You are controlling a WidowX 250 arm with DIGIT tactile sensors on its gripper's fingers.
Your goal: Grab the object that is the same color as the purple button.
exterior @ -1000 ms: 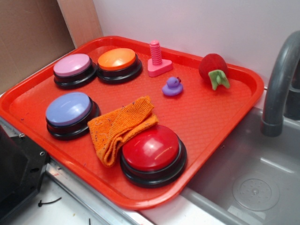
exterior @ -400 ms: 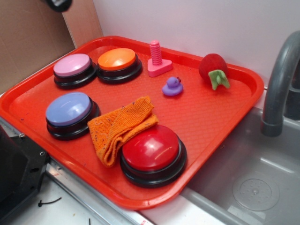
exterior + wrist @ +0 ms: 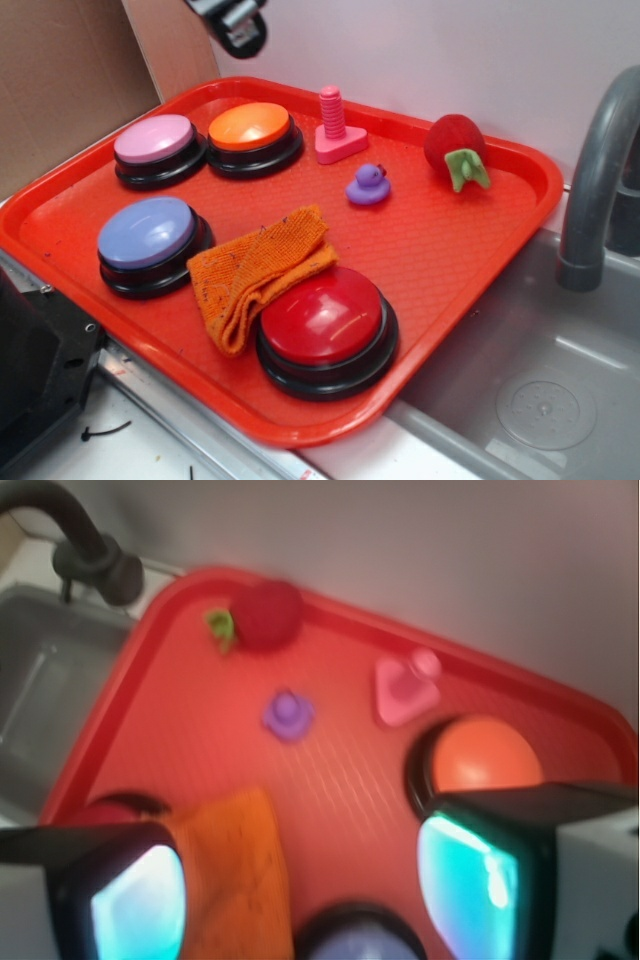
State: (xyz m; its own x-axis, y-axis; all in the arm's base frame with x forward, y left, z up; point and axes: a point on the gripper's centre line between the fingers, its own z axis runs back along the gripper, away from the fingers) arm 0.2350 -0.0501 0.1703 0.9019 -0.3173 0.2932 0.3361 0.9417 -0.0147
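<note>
Duck (image 3: 368, 186) sitting mid-tray (image 3: 470, 250) in exterior view, between bolt (image 3: 335, 127) and strawberry (image 3: 456, 147); probably light, rubbery, slippery — pinching across body looking safest. Gripper (image 3: 235, 22) hanging high, jaw open. Wrist view: blurring, but showing fingers (image 3: 135, 900) spread apart, holding nothing, duck (image 3: 288, 715) lying well ahead.

White wall (image 3: 450, 50); cardboard panel (image 3: 60, 80); steel sink (image 3: 540, 390); faucet (image 3: 595, 180).

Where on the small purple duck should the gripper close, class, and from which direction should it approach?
Probably across the purple duck at its rounded body, coming straight down. It sits upright on the red tray, apart from the pink bolt, and the open gripper is high above.
</note>
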